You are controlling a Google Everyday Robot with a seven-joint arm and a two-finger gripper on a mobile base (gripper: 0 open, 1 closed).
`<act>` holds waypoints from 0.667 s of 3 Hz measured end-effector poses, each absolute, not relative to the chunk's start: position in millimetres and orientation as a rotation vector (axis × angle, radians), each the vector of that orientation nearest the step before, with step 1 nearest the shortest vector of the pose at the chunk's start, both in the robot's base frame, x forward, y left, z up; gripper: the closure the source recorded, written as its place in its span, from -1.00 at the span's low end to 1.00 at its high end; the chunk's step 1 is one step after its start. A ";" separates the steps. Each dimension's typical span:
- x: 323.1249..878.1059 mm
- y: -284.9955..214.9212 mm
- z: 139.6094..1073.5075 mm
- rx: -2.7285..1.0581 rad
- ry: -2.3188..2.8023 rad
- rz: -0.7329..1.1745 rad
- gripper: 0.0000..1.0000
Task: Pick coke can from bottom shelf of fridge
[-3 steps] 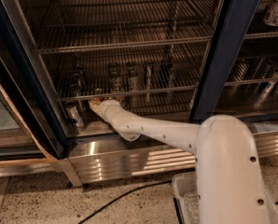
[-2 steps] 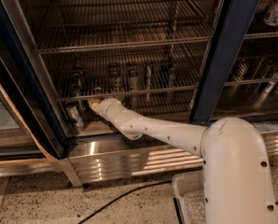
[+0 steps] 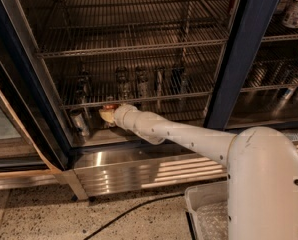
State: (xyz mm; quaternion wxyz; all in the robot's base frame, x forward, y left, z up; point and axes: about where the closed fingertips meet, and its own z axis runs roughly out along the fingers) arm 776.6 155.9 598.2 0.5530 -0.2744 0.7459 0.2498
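Gripper (image 3: 107, 115) inside fridge (image 3: 239, 59), right at the coke can (image 3: 109, 107) by the bottom shelf (image 3: 164, 97) front rail. Grip state: cannot tell. Can not out yet; I'd judge withdrawal remains.

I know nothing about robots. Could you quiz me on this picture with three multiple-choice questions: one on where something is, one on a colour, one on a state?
1. Where is the robot's hand?
A. Up at the top rack.
B. Low inside the fridge, towards the left.
C. Over the floor outside.

2. What colour is the door frame?
A. Dark blue.
B. Yellow.
C. Green.

3. The compartment that the arm reaches into is:
A. shut behind glass.
B. open.
C. boarded over.

Answers:
1 B, the white arm ends low down among the racks, at the left.
2 A, the upright post is dark blue.
3 B, the arm passes straight in with nothing across it.
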 end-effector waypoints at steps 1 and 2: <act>746.3 150.3 619.4 -0.713 1.787 0.571 1.00; 746.3 150.4 615.7 -0.714 1.786 0.572 1.00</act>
